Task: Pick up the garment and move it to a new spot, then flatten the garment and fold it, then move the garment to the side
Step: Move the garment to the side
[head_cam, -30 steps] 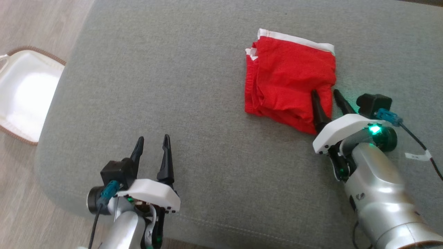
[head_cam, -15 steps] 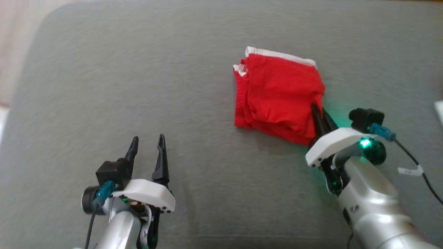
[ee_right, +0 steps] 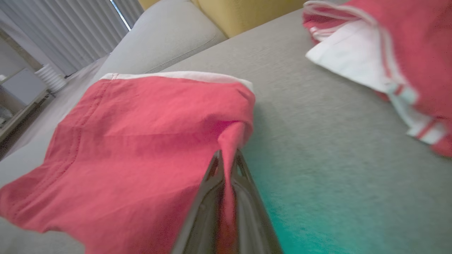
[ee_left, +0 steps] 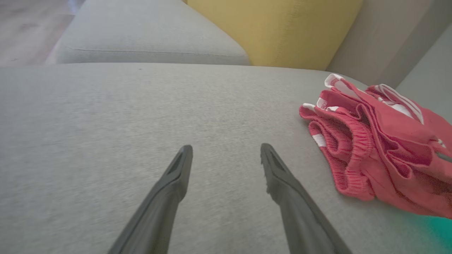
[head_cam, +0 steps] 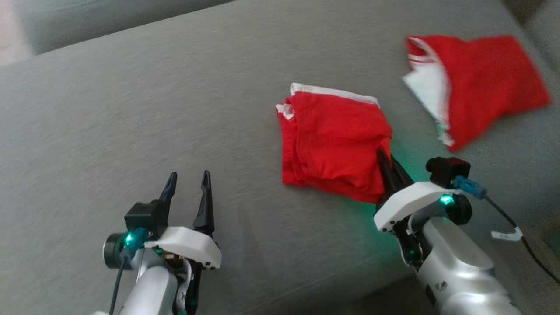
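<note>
Change: the right gripper (head_cam: pixel 385 154), whose fingers stood apart astride the garment (head_cam: pixel 332 140) a second ago, now has them drawn together on its near right corner; the camera has also swung.
Meaning: the grasp looks made, and the move to a new spot is already under way.
Left gripper (head_cam: pixel 189 175): jaws spread wide, holding nothing, over bare cushion (head_cam: pixel 175 87) towards the near left edge.
Garment: folded, red with a white band, lying right of the cushion's middle.
Right gripper jaws: pressed together with a pinch of red cloth between them.
Second red garment (head_cam: pixel 481 83): by the far right corner, apart from the first.
</note>
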Tool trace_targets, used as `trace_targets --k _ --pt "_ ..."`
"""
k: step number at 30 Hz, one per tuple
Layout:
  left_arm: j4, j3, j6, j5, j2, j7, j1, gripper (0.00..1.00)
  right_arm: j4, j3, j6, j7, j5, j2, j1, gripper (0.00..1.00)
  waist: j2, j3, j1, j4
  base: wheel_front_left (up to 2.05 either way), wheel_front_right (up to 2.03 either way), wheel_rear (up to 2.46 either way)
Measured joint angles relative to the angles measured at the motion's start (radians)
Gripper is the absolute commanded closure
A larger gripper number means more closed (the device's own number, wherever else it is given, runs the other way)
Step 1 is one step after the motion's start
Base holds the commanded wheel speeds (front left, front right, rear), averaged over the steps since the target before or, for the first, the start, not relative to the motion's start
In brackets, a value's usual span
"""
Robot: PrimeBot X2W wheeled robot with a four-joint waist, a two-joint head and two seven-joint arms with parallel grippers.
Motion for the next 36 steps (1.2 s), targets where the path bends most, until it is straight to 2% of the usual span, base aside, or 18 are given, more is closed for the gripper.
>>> trace_targets --k 7,12,16,21,25,31,36 --pt "0.009 0.011 -0.014 0.011 0.001 0.0 -0.003 0.0 -0.036 0.033 0.0 0.0 0.019 0.0 0.013 1.0 0.0 0.009 0.0 -0.162 0.0 0.0 0.0" --pt "0.013 0.006 -0.021 0.021 0.001 0.0 -0.018 0.0 -0.041 0.035 0.0 0.0 -0.014 0.0 0.013 1.0 0.0 0.033 0.0 -0.211 0.0 0.0 0.0" --pt "0.016 -0.002 -0.034 0.029 0.001 0.0 -0.019 0.0 -0.027 0.004 0.0 0.0 -0.083 0.001 -0.024 1.0 0.0 0.048 0.0 -0.193 0.0 0.0 0.0" --pt "0.018 -0.003 -0.035 0.038 0.001 0.0 -0.019 0.0 -0.004 -0.056 0.0 0.003 -0.202 -0.021 -0.169 1.0 0.0 0.064 0.0 -0.147 0.0 0.0 0.0" --pt "0.018 -0.006 -0.041 0.039 0.002 0.0 -0.02 0.0 0.034 -0.138 0.0 0.051 -0.302 -0.12 -0.29 1.0 0.0 0.082 0.0 -0.098 0.0 0.0 0.0" --pt "0.017 -0.016 -0.044 0.039 0.002 0.0 -0.023 0.0 0.122 -0.266 0.0 0.095 -0.409 -0.251 -0.33 1.0 0.0 0.104 0.0 -0.043 0.0 0.0 0.0" --pt "0.016 -0.012 -0.043 0.042 0.002 0.0 -0.028 0.0 0.151 -0.348 0.0 0.1 -0.471 -0.306 -0.354 1.0 0.0 0.118 0.0 -0.018 0.0 0.0 0.0"
